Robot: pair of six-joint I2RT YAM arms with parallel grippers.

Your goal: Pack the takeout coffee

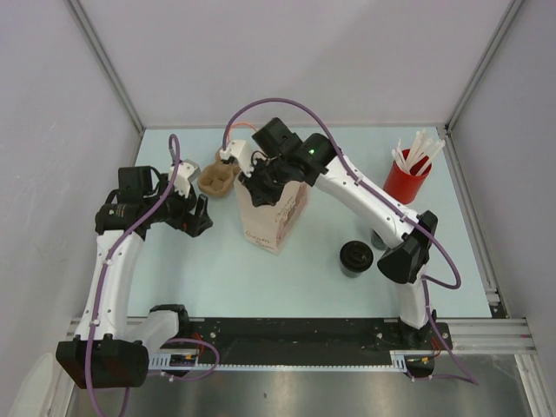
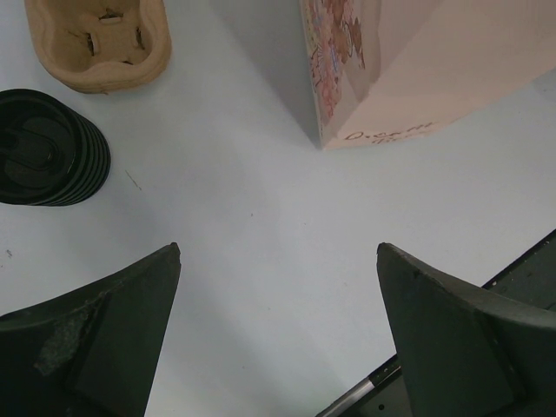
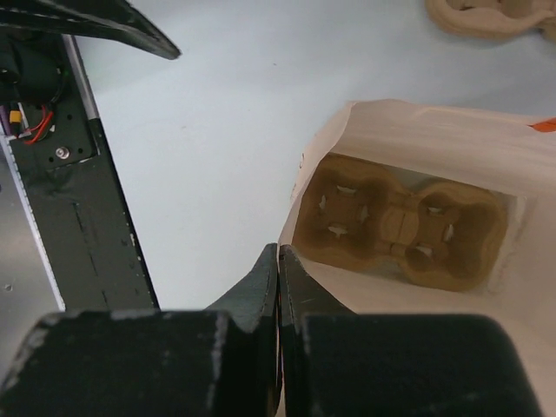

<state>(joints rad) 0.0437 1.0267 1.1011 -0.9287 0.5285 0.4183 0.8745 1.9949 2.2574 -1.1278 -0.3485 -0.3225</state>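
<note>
The takeout coffee (image 1: 355, 258), a short black cup with a ringed lid, stands on the table right of the paper bag (image 1: 271, 215), near my right arm's elbow. My right gripper (image 3: 278, 248) is shut on the bag's top rim, one finger inside and one outside, and it sits over the bag's mouth (image 1: 259, 189). A brown cup carrier (image 3: 400, 221) lies at the bottom of the bag (image 3: 417, 130). My left gripper (image 2: 278, 252) is wide open over bare table, left of the bag (image 2: 408, 69), with nothing between its fingers (image 1: 201, 215).
A second brown carrier (image 1: 217, 174) (image 2: 100, 43) lies on the table behind the bag. A black ribbed round thing with a lid (image 2: 48, 148) stands beside it. A red cup of white sticks (image 1: 408, 178) is at the back right. Another dark cup (image 1: 380, 236) is half hidden behind my right arm.
</note>
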